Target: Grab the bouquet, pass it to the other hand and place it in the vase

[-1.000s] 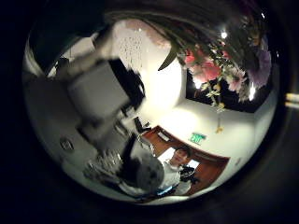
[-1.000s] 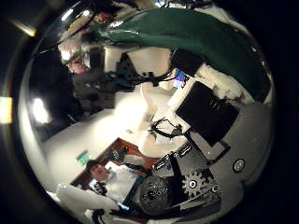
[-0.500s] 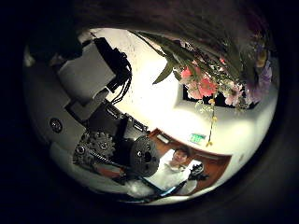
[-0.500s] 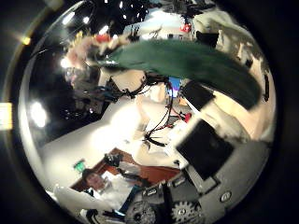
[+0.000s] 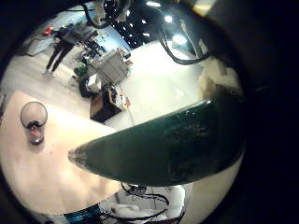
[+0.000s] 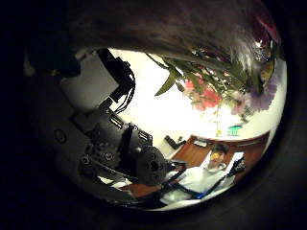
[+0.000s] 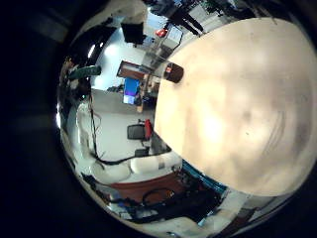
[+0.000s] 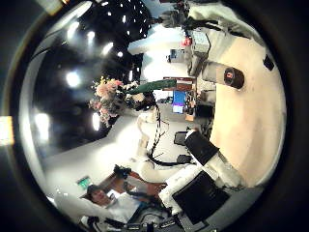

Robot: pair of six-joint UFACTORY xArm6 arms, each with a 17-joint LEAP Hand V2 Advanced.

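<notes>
Fingers (image 6: 134, 158) of the left hand (image 6: 101, 134) clamp the bouquet (image 5: 177, 140) aloft against its palm, well apart from the vase (image 5: 34, 121) on the counter (image 7: 238, 109); the right hand's (image 8: 208, 179) state, can't tell.

We view the scene from four palm cameras. The left little-finger camera sits close against the bouquet's dark wrap (image 5: 168, 145), facing the desk (image 5: 42, 173) and vase (image 5: 34, 119). The left thumb camera faces upward past the flowers (image 6: 216, 91). Both right palm cameras overlook the desk (image 7: 238, 109) from farther off, sharing the vase (image 8: 232, 76); the thumb view also catches the distant bouquet (image 8: 111, 97).
</notes>
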